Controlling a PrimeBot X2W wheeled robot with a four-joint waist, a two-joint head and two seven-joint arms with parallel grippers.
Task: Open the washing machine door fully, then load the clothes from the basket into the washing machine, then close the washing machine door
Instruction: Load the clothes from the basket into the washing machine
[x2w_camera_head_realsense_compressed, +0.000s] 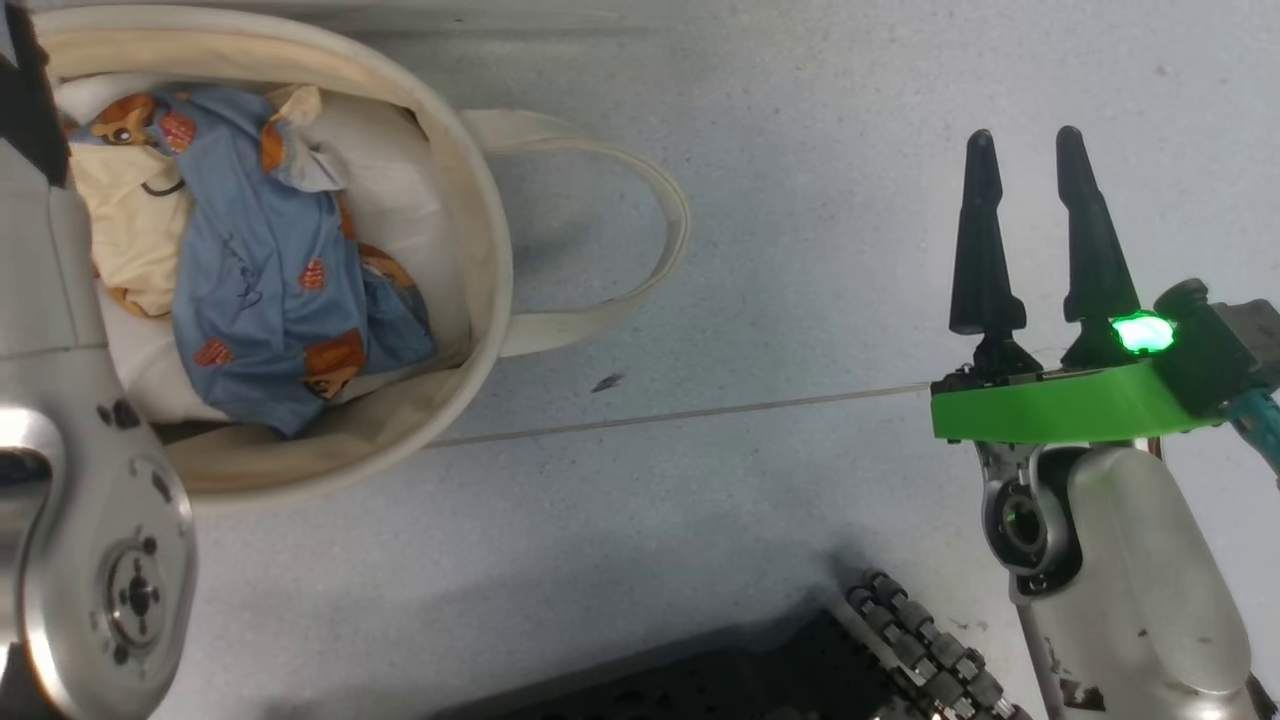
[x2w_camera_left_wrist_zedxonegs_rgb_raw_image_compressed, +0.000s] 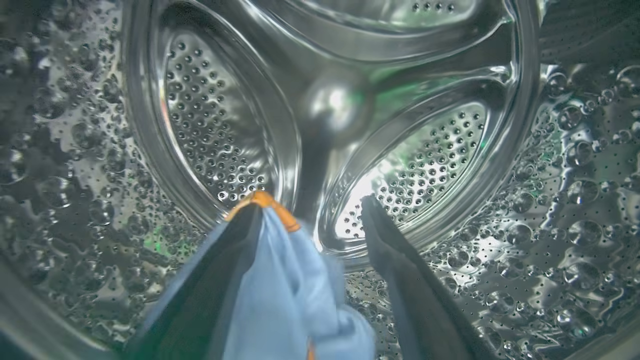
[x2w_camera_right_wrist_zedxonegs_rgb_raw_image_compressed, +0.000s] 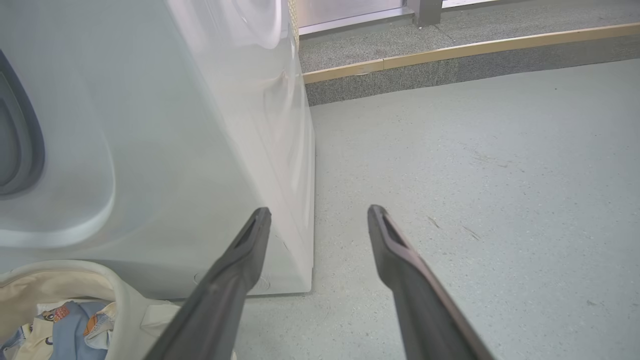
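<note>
left wrist view: left gripper inside the washing machine, jaws apart, 1 blue garment draped on a finger; right gripper agape; clothes lie in the basket beside it, door open left.

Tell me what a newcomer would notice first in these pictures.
The gleaming steel drum surrounds the open left gripper, a light-blue cloth draped over one finger. In the head view, bear-print clothes lie in the basket at upper left; the open right gripper on its bright green mount hangs at right.
</note>
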